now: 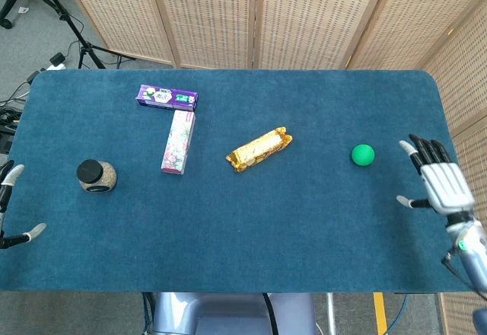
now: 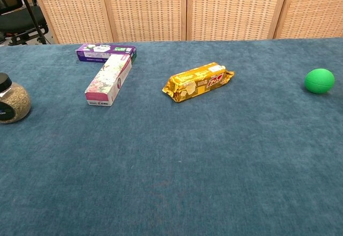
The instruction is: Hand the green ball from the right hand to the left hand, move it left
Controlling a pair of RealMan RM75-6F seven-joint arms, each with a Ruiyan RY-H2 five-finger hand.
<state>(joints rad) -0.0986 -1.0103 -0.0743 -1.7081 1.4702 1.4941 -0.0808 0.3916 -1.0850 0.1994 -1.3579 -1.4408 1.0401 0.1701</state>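
Observation:
The green ball (image 1: 363,154) lies on the blue table (image 1: 304,221) toward the right side; the chest view shows the green ball (image 2: 319,80) at its right edge. My right hand (image 1: 440,183) hovers over the table's right edge, fingers spread and empty, a short way right of the ball and slightly nearer. Only fingertips of my left hand (image 1: 14,205) show at the far left edge, apart and holding nothing. Neither hand appears in the chest view.
A gold snack packet (image 1: 259,148) lies mid-table. A pink box (image 1: 179,141) and a purple box (image 1: 167,97) sit to the left of it. A black-lidded jar (image 1: 97,176) stands near the left edge. Wicker screens (image 1: 259,15) stand behind the table.

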